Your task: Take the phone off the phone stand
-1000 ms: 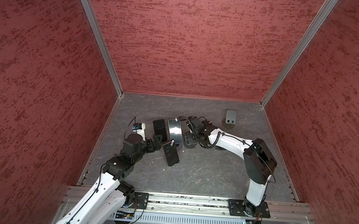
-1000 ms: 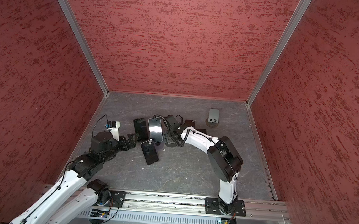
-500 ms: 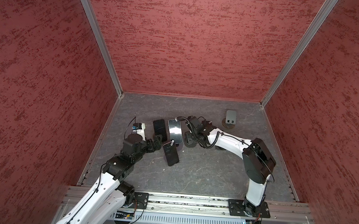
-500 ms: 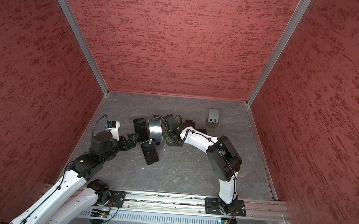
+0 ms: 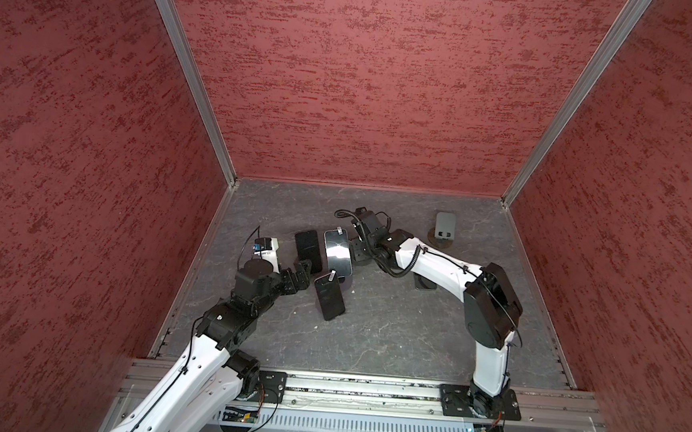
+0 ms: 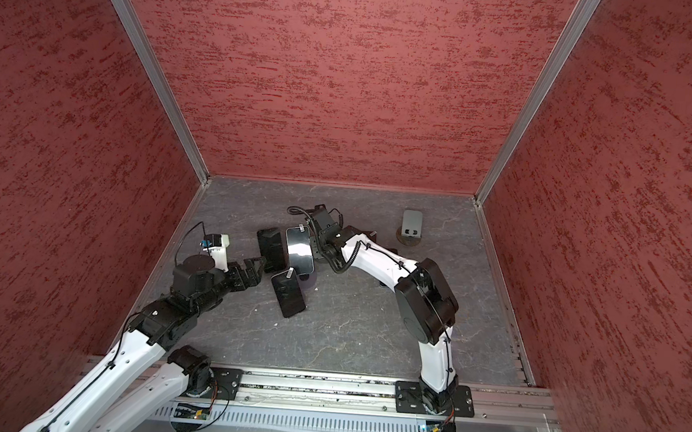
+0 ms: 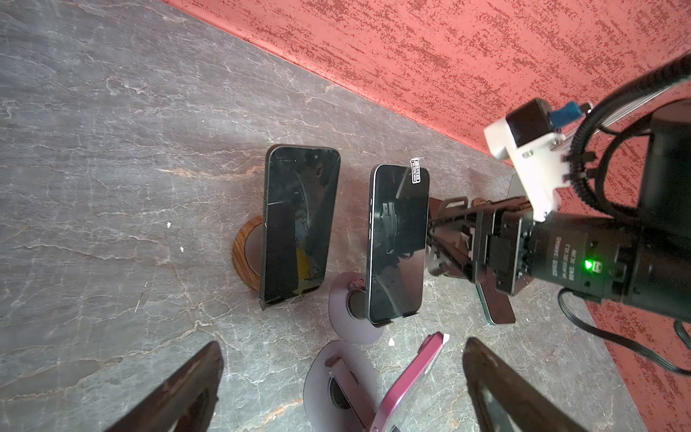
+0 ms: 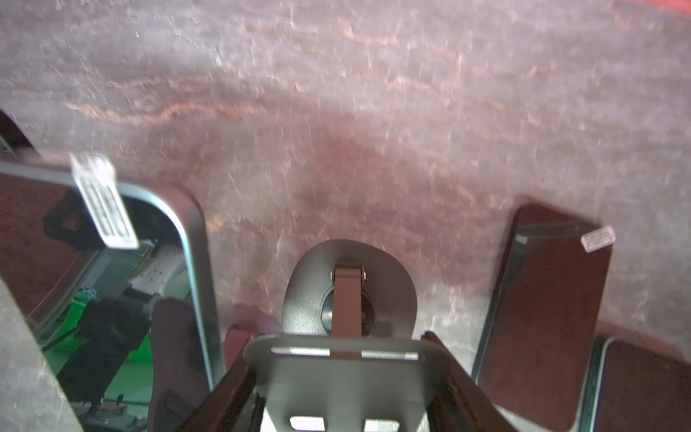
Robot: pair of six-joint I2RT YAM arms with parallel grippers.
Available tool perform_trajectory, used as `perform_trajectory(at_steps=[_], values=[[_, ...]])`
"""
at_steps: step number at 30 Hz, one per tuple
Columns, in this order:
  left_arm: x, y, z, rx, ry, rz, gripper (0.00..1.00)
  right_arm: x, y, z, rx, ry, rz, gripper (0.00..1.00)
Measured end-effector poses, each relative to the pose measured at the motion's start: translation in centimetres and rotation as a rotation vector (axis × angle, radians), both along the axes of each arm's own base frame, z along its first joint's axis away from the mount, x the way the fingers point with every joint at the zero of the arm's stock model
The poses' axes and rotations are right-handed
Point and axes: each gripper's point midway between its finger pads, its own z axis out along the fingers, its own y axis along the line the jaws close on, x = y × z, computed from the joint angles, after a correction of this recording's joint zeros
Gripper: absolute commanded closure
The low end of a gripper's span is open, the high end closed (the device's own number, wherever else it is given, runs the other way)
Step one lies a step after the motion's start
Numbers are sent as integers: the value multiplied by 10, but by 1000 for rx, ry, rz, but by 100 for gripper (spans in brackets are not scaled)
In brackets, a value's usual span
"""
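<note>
Three dark phones lean on stands left of centre. One rests on a wooden-based stand (image 7: 243, 247). The middle phone (image 5: 337, 252) (image 7: 398, 239) carries a white label. A pink-backed phone (image 5: 329, 295) (image 7: 407, 377) stands nearest the front. My left gripper (image 5: 303, 270) (image 7: 342, 346) is open, with the pink phone and its round grey base just ahead between the fingers. My right gripper (image 5: 356, 253) (image 8: 336, 336) reaches in behind the middle phone and is shut on both side edges of a grey phone stand plate (image 8: 344, 377). That plate's visible face is bare.
An empty grey stand (image 5: 444, 228) sits at the back right. A dark phone (image 5: 425, 283) (image 7: 499, 306) lies flat under my right forearm. Red walls enclose the grey floor on three sides, and a metal rail runs along the front.
My right gripper has shut on the stand plate. The left arm and the phones have hardly moved.
</note>
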Motion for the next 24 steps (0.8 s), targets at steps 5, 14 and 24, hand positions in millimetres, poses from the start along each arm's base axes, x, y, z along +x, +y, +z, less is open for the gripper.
perform_trajectory(at_steps=[5,14,24], values=[[0,2,0,4,-1,7,1,13,0,-3,-9,-4,-4,39],[-2,4,-4,16,17,15,1,43,-17,-2,-11,-14,-47,39],[-3,5,-6,20,24,19,1,65,-23,-10,0,1,-71,39]])
